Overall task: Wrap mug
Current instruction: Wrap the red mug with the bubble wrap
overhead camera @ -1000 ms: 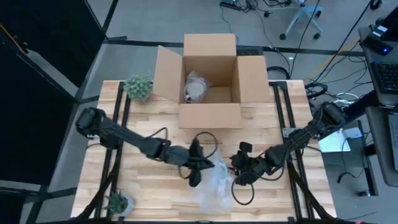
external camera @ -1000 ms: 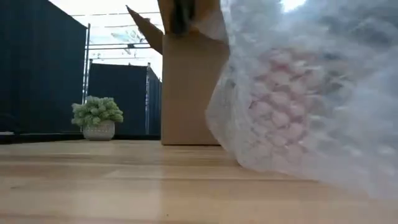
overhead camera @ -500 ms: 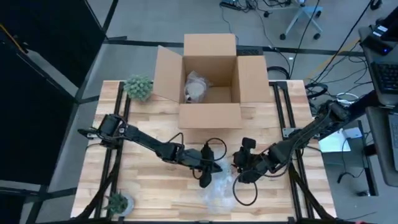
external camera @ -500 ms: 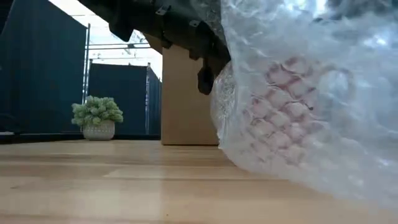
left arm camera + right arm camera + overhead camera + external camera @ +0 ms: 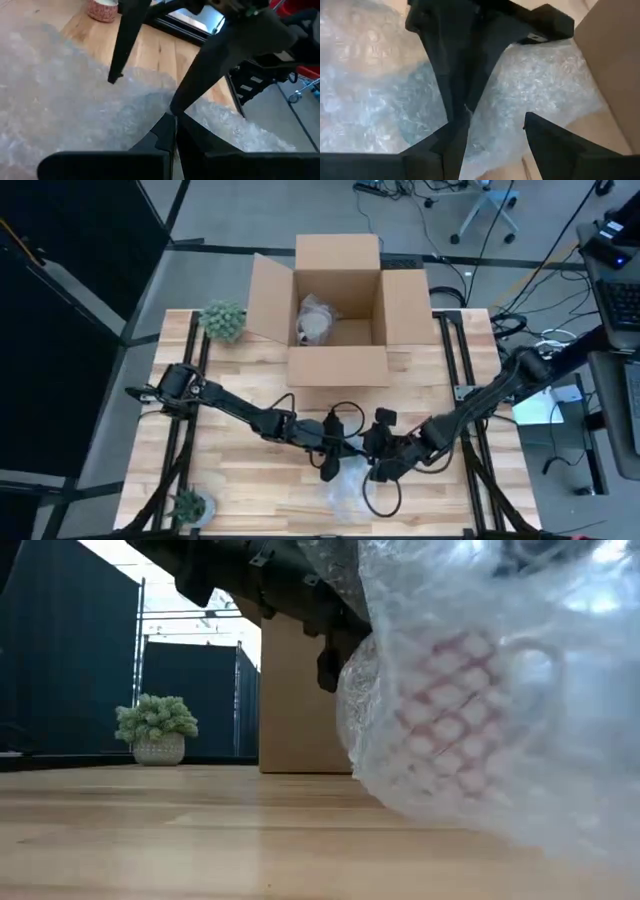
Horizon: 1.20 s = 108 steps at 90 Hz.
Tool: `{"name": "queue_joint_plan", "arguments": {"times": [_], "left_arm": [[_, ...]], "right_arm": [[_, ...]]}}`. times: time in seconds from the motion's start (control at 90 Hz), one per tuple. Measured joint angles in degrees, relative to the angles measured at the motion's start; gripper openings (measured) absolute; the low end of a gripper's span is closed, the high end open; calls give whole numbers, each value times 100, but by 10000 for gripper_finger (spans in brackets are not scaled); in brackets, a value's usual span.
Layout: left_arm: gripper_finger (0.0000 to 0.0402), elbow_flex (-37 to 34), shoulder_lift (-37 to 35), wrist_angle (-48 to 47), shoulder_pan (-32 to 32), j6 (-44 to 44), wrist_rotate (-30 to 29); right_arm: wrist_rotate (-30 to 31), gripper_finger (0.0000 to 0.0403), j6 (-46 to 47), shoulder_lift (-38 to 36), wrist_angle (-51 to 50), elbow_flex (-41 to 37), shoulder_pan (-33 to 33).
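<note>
A sheet of clear bubble wrap point(image 5: 345, 485) lies bunched on the table near its front edge. It covers a pinkish mug point(image 5: 450, 720), whose handle point(image 5: 540, 670) shows through the wrap in the low view. My left gripper point(image 5: 333, 460) is shut on the wrap just above the bundle, reaching in from the left. My right gripper point(image 5: 495, 120) is open and close to the left gripper's right. One of its fingers is right at the left gripper's fingertips point(image 5: 464, 107) and the other stands off to one side. Whether they touch the wrap, I cannot tell. My left gripper pinches a raised part of the bubble wrap point(image 5: 145, 120) between its two shut fingers, slanting down from the table's left side. One layer or several, I cannot tell. The rest of the wrap lies slack over the mug, with its lower part on the table.
An open cardboard box point(image 5: 338, 310) with a wrapped bundle point(image 5: 318, 320) inside stands at the far middle. One potted plant point(image 5: 222, 320) stands at the far left and another point(image 5: 190, 502) at the near left corner. Bare wood lies to the left of the wrap.
My left gripper has gone down and toward the table's right, drawing the wrap over the mug. My right gripper has shifted left, close up to the left gripper's tips. The wrap has gathered closer around the mug.
</note>
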Motion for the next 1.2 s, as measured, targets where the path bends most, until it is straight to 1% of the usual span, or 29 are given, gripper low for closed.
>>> {"name": "queue_joint_plan", "arguments": {"times": [0.189,0.3,0.4,0.489,0.533,0.589,0.689,0.744,0.867,0.978,1.089,1.2], "left_arm": [[1,-32,-281,-184,0,104,6],[1,16,-748,42,2,313,10],[1,11,-1121,-247,-8,584,14],[1,-17,-1454,-948,-26,907,-105],[1,6,-1613,-1272,-22,930,-339],[1,11,-1824,-2065,-24,925,-719],[1,-14,-1831,-3331,1,592,-1338],[1,-128,-1711,-3732,20,284,-1553],[1,-264,-1354,-3249,119,142,-1590],[1,-262,-992,-2171,131,346,-1441],[1,-257,-869,-946,114,548,-912],[1,-256,-783,-481,55,435,-586]], "right_arm": [[-53,185,52,94,11,-23,-7],[-135,185,37,61,-4,-37,-7],[-135,185,79,63,32,-37,-7],[-134,185,139,63,35,-37,-7],[-133,185,141,63,39,-37,-4],[-132,185,138,63,39,-37,-7],[-127,185,108,63,47,-37,-4],[-126,185,73,63,50,-37,-4],[-109,185,25,63,75,-37,-4],[-107,185,9,66,97,-39,-5],[-112,185,9,66,97,-39,-2],[-129,185,9,66,96,-40,4]]}}
